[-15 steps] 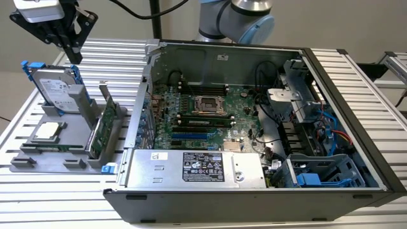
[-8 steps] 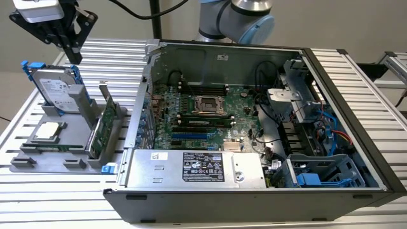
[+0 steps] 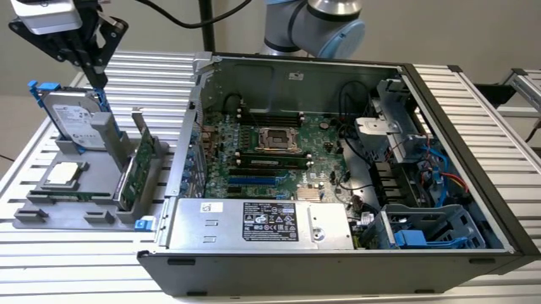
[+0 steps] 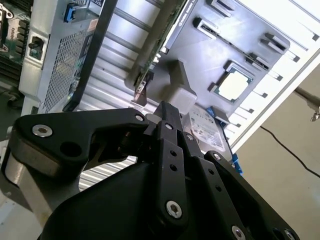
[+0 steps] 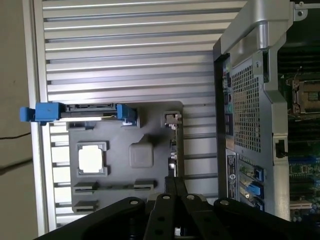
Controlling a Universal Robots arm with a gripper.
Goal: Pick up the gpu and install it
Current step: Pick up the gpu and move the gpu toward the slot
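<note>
gripper (image 3: 98, 78) closed, empty | gpu (image 3: 135, 168) upright in grey holder (image 3: 76, 206) | hard-drive label (image 3: 72, 117) illegible

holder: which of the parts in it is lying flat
The cpu, the square silver chip, lies flat. The hard drive and the gpu both stand on edge.

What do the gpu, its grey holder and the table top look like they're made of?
The gpu: green circuit board, likely fibreglass laminate, with a shiny bare-metal bracket at one end. The holder: matte grey, moulded-looking blocks, probably plastic, possibly printed. The table: ribbed silver slats with a satin sheen, likely extruded aluminium.
</note>
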